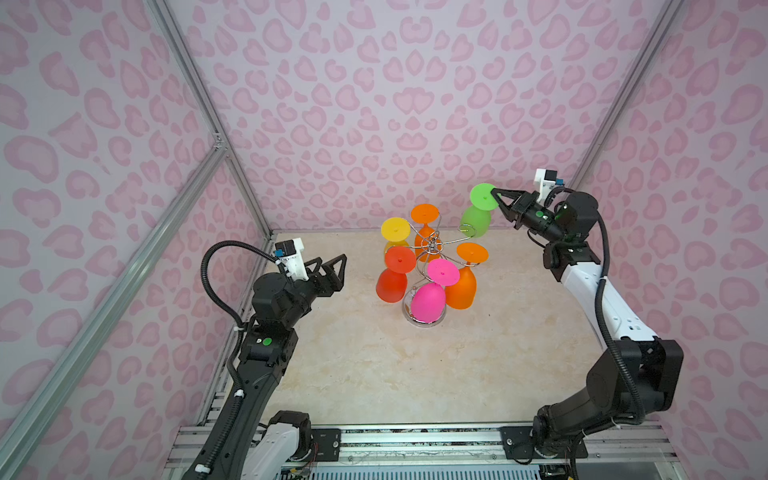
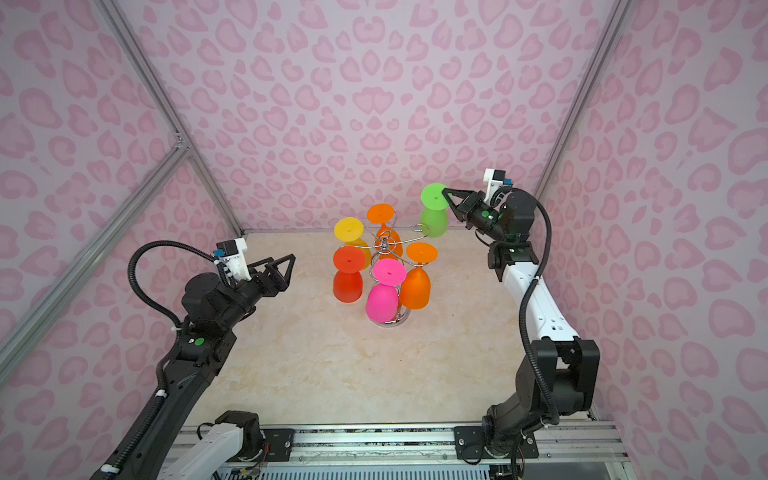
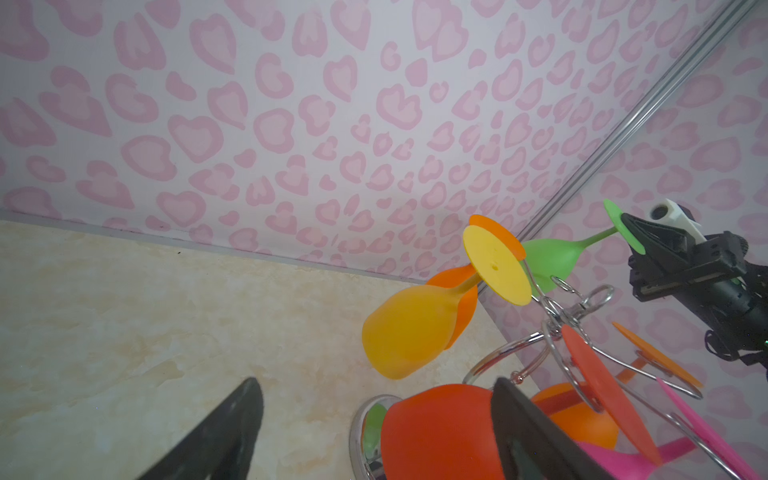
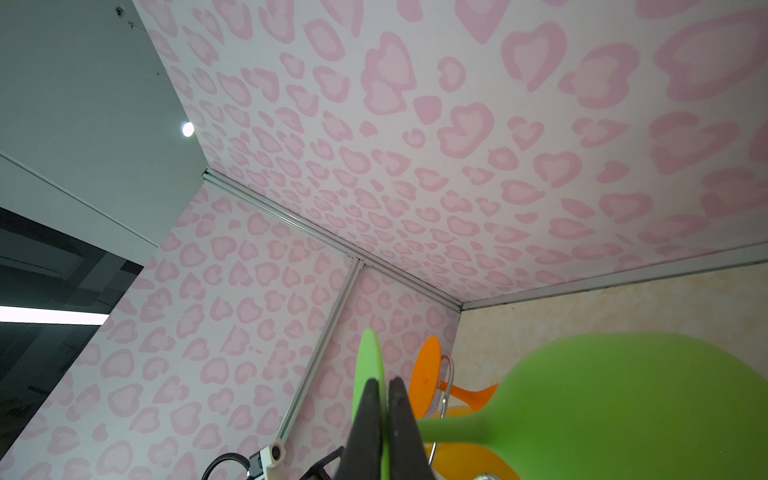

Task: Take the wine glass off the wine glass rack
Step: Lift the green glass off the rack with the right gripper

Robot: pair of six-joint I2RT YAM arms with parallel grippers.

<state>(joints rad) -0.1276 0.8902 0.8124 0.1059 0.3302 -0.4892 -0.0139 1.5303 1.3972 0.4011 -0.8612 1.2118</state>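
The right hand (image 1: 495,193) is closed on the rim of the foot of the green wine glass (image 1: 476,221), with one finger on each face of the disc. The glass is held above the worktop (image 1: 374,365), foot uppermost and bowl hanging down. It sits at the far right side of the wine glass rack (image 1: 432,248), just beside an unoccupied curled arm. Contact between bowl and arm cannot be determined. The rack stands on the worktop between the arms and carries five inverted glasses: yellow (image 1: 395,228), red (image 1: 400,259), pink (image 1: 442,272) and two orange (image 1: 424,214) (image 1: 471,252). The left hand (image 1: 332,262) is spread wide and empty. It is raised to the left of the rack, apart from it.
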